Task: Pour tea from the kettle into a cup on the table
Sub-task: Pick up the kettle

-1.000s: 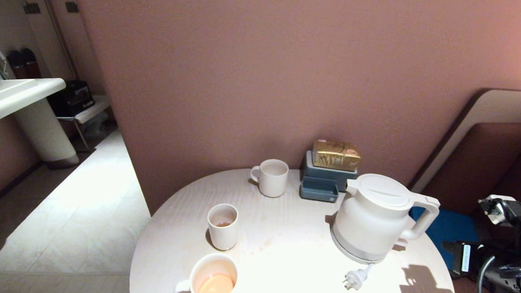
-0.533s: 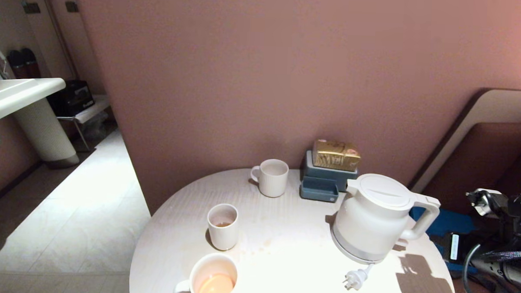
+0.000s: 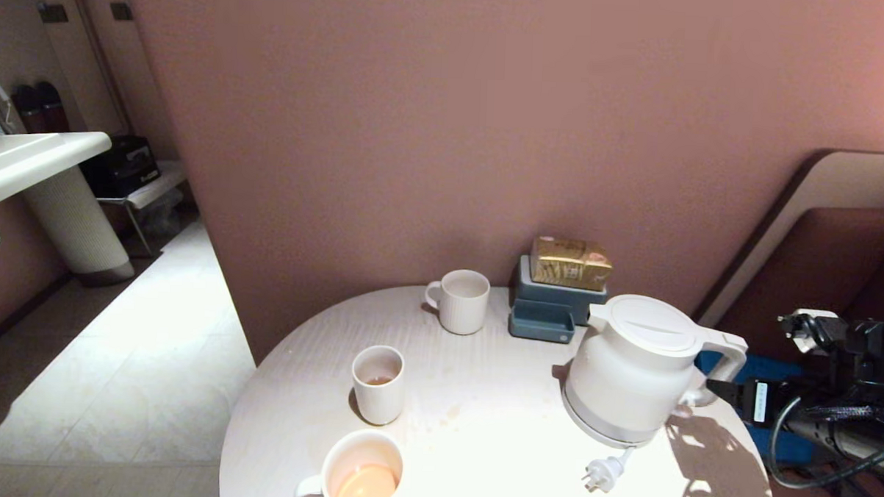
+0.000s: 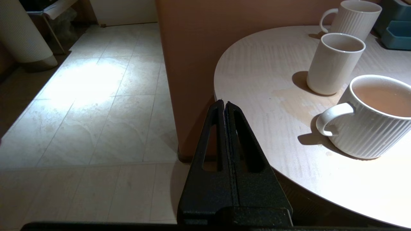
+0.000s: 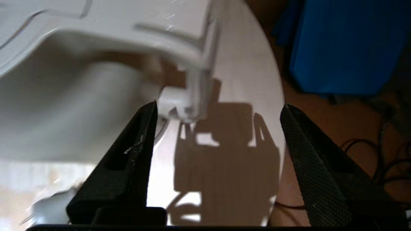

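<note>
The round tabletop (image 3: 481,397) of pale wood grain stands against a pinkish wall and carries everything else. The biggest thing on it is one white kettle (image 3: 632,369), upright on its right side with the lid on, the spout facing left and the loop handle facing right toward the edge; one white plug (image 3: 602,475) on a short cord lies on the wood just in front of it. Behind the kettle, by the wall, one blue-grey holder (image 3: 550,307) has one gold packet (image 3: 570,262) on top. I count three white cups: a ribbed mug (image 3: 461,301) at the back beside the holder, a plain handleless cup (image 3: 378,382) in the middle with a little dark liquid at its bottom, and a ribbed mug (image 3: 357,470) at the front edge holding orange-brown tea (image 3: 366,487). The right end effector (image 3: 724,389) is at the right edge of the tabletop, level with the kettle's handle, and in its wrist view the two black fingers (image 5: 128,160) are spread wide with the handle just ahead of them, not gripped. The left end effector (image 4: 224,104) hangs off the left edge of the tabletop over the tiled floor, its fingers pressed together on nothing.
</note>
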